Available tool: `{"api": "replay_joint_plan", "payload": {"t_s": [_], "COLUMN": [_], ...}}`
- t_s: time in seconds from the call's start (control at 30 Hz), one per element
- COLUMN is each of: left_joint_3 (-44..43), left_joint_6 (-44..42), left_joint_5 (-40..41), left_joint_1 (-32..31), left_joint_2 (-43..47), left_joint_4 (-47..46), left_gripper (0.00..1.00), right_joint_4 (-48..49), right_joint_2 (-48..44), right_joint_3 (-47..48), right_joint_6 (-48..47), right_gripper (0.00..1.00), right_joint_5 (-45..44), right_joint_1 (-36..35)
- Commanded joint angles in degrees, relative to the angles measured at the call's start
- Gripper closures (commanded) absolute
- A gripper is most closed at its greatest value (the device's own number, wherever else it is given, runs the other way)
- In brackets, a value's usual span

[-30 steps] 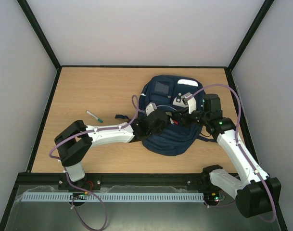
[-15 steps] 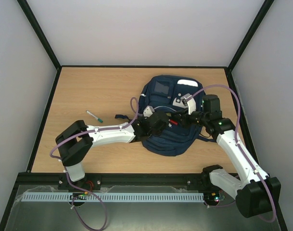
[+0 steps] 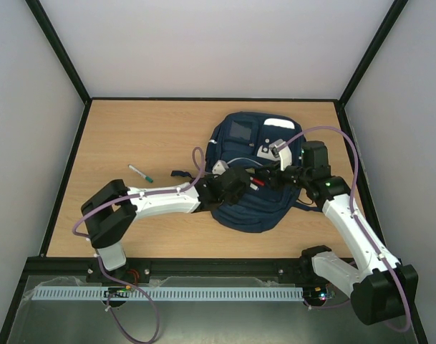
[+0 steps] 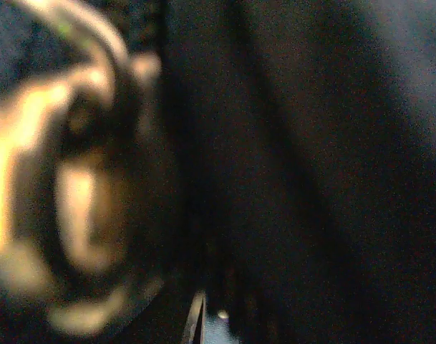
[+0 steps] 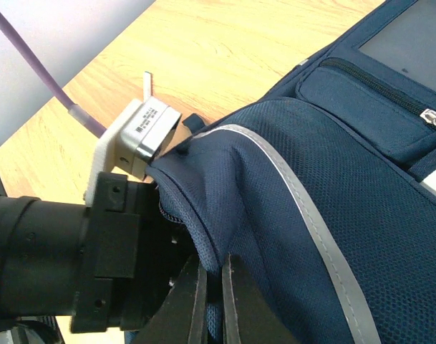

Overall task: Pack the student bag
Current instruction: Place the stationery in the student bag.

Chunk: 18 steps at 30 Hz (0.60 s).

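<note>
In the top view, the student bag (image 3: 248,209) is seen lying flat on the counter (image 3: 132,136), with both arms reaching over it. The left arm (image 3: 167,199) is pushed into the bag's open mouth from the bag's left, presumably to seat something inside, and its tip is hidden there. The right arm's fingers (image 3: 272,176) are set at the right side of that mouth. A pen (image 3: 140,173) lies on the counter well to the left of the bag (probably yet to be packed). In the left wrist view only dark fabric and an orange blur can be made out, so it cannot be told whether the left arm's fingers are apart or together. In the right wrist view the right arm's fingers (image 5: 211,284) are shown pinched together on a fold of the bag's navy rim, below a reflective stripe (image 5: 303,208), evidently so that the mouth is lifted open. The left arm's wrist is crowded just beside that fold, and little working room is judged to be left.
</note>
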<state>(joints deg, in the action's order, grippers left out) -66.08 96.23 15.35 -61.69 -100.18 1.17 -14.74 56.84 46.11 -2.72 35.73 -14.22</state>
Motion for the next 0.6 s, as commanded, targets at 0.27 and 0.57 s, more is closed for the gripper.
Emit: {"api": "replay_joint_plan", "payload": {"t_s": [0.27,0.57], "left_joint_3": [-9.03,-8.56], "left_joint_6": [-8.83,-15.82], "left_joint_5": [-0.73,-0.12], "left_joint_1": [2.97,2.2], "left_joint_2": [-10.53,-7.48], "left_joint_4": [1.07,0.19], "left_gripper": [0.88,0.89], "right_joint_4": [2.67,3.23], "right_joint_2": [-3.31,-3.01], "right_joint_3": [1.17,0.64], "right_joint_6": [1.35,0.92], "right_gripper": [0.99,0.99], "right_joint_5": [4.43,2.76], "right_joint_1": [-0.2,-0.19]}}
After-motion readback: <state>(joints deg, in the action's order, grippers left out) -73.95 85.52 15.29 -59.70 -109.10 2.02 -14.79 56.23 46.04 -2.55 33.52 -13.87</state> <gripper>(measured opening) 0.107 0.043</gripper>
